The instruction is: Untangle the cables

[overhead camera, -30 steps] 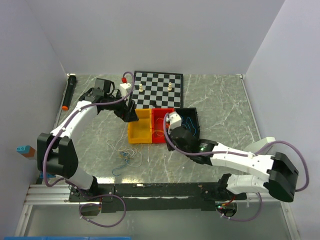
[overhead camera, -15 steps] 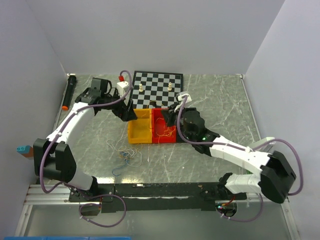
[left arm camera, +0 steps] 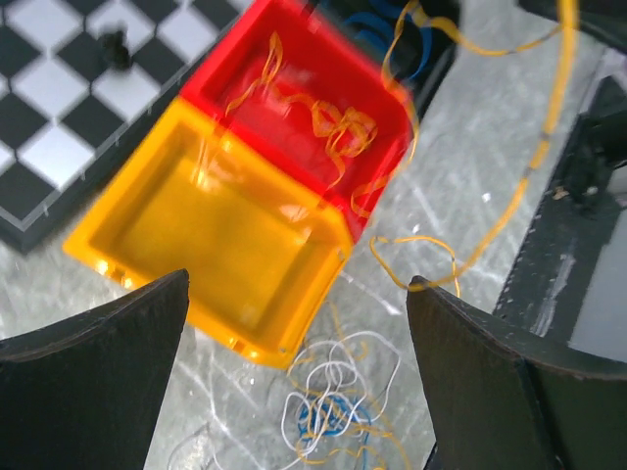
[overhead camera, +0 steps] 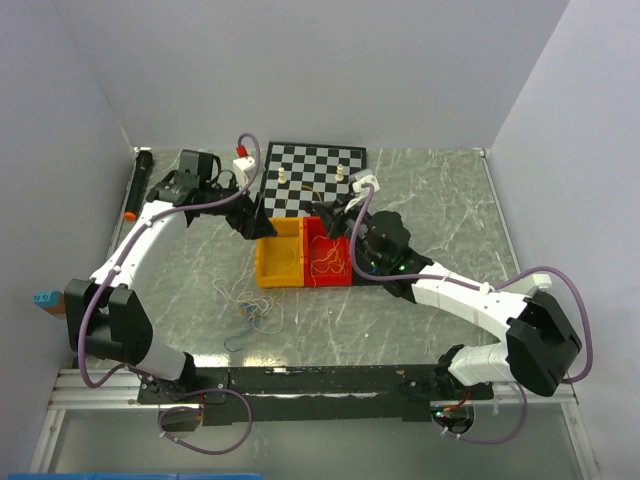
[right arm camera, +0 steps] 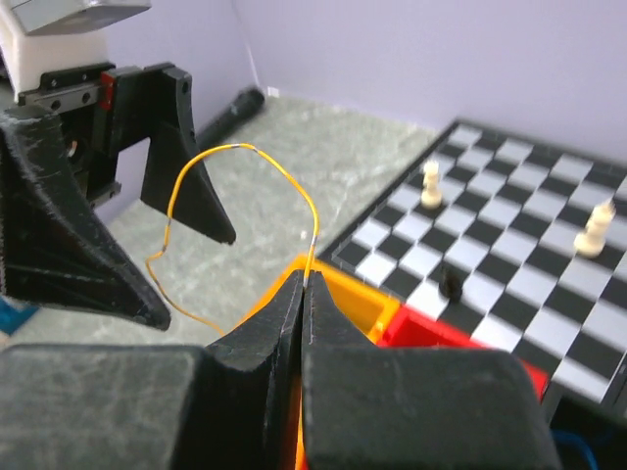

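A tangle of blue, whitish and orange-yellow cables (overhead camera: 250, 312) lies on the table in front of the yellow bin (overhead camera: 278, 262); it also shows in the left wrist view (left arm camera: 338, 406). My right gripper (overhead camera: 326, 214) is shut on an orange-yellow cable (right arm camera: 235, 149) and holds it above the bins. That cable arcs up from the jaws (right arm camera: 308, 280), and more of it lies curled in the red bin (left arm camera: 323, 122). My left gripper (overhead camera: 256, 216) is open and empty, above the yellow bin's (left arm camera: 235, 225) back left corner. The held cable passes close by its right finger (left arm camera: 509, 382).
A black bin (left arm camera: 416, 39) with a blue cable in it stands beside the red one. The chessboard (overhead camera: 318, 178) behind holds two white pawns (right arm camera: 429, 182) and a dark piece (right arm camera: 450, 282). A black cylinder (overhead camera: 135, 185) lies at the far left, a blue block (overhead camera: 45, 298) at the left edge.
My right gripper has risen from the red bin toward the chessboard, drawing the orange-yellow cable with it. The left gripper has risen slightly.
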{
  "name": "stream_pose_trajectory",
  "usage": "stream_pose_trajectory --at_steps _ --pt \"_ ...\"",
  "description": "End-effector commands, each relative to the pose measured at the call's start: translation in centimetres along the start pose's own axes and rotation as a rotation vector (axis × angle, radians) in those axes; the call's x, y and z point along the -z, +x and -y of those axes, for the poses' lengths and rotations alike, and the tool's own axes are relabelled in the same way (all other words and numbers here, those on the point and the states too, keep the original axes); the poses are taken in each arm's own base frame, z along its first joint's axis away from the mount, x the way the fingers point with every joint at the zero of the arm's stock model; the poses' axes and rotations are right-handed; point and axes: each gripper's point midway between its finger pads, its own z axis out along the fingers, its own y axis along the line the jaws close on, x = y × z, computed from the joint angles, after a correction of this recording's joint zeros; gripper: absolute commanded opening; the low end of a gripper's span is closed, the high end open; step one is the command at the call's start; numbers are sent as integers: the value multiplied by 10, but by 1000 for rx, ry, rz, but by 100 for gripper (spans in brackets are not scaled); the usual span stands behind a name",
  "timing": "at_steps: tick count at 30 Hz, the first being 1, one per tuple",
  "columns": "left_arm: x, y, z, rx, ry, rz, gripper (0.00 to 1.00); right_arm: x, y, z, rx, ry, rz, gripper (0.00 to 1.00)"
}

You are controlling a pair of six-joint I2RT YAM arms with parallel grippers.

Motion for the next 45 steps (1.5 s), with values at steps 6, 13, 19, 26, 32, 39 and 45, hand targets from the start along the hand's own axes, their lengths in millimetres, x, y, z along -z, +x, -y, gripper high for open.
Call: stream_pose_trajectory --at_steps 6,13,19,26,32,39,45 --pt "32 -72 56 -145 200 202 97 0 -100 -11 -27 -97 218 0" --pt "38 -93 82 -200 313 280 97 2 -113 -40 -137 -253 218 0" --pt "11 -89 106 -247 371 256 97 7 -120 -52 -250 -317 240 0" --pt "-29 -86 136 -256 437 236 97 15 -141 -61 -334 -366 291 0" --pt "-38 -84 136 -208 469 242 97 24 -146 -67 -411 -396 292 0" --pt "-46 -79 133 -198 503 237 77 34 -143 -68 -465 -408 283 0" --pt "-43 -76 136 -203 509 225 1 45 -135 -47 -425 -296 295 0"
